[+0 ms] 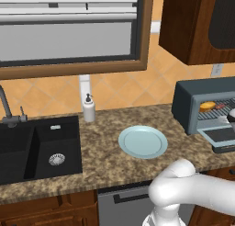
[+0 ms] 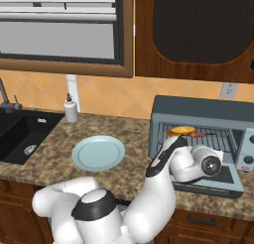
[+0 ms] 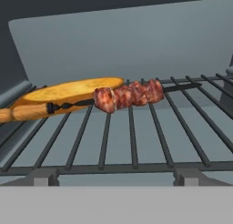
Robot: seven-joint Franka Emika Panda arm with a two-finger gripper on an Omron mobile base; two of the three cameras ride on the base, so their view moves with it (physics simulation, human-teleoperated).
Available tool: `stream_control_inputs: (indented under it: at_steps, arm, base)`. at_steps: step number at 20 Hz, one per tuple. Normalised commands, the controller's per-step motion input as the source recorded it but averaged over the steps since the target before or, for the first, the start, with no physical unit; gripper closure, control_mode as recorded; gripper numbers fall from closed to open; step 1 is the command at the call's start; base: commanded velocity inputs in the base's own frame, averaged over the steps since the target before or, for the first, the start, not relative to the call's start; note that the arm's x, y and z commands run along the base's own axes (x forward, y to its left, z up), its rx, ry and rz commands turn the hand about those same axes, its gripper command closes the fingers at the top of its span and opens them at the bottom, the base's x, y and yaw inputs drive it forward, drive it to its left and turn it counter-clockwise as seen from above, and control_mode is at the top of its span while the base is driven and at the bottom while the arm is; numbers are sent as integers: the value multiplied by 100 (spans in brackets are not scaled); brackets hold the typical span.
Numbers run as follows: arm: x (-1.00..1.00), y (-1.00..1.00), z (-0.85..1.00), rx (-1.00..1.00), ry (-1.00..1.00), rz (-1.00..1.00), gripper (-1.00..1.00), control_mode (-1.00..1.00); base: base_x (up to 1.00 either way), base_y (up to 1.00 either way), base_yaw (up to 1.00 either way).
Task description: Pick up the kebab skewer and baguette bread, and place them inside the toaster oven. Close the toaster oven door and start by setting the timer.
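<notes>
On the wire rack (image 3: 136,141), kebab skewer (image 3: 127,95) ahead of tool, touching baguette bread (image 3: 68,91)

No readable text, label, brand, number or sign anywhere. Nothing legible on the toaster oven (image 2: 198,114), on its control panel at the right end, on the soap bottle (image 1: 89,109) by the sink, or on the wall outlet (image 2: 228,91).

Flat, even rendered light all round, no glare, only soft faint shadows; everything's sharp, though slightly low-res and jaggy.
</notes>
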Motion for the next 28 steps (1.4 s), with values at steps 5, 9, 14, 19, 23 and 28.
stream_control_inputs:
  at_steps: [5,9,14,19,23,28]
  arm:
    - [13,0,0,0,0,0,-100,-100]
    - [14,0,0,0,0,0,-100,-100]
    - [17,0,0,0,0,0,-100,-100]
    - [10,0,0,0,0,0,-100,-100]
    - [-32,-25,5,0,0,0,-100,-100]
    - [-72,-37,12,0,0,0,-100,-100]
  base:
    - [0,0,0]
    - [0,0,0]
    - [0,0,0]
    - [0,0,0]
    - [0,0,0]
    - [0,0,0]
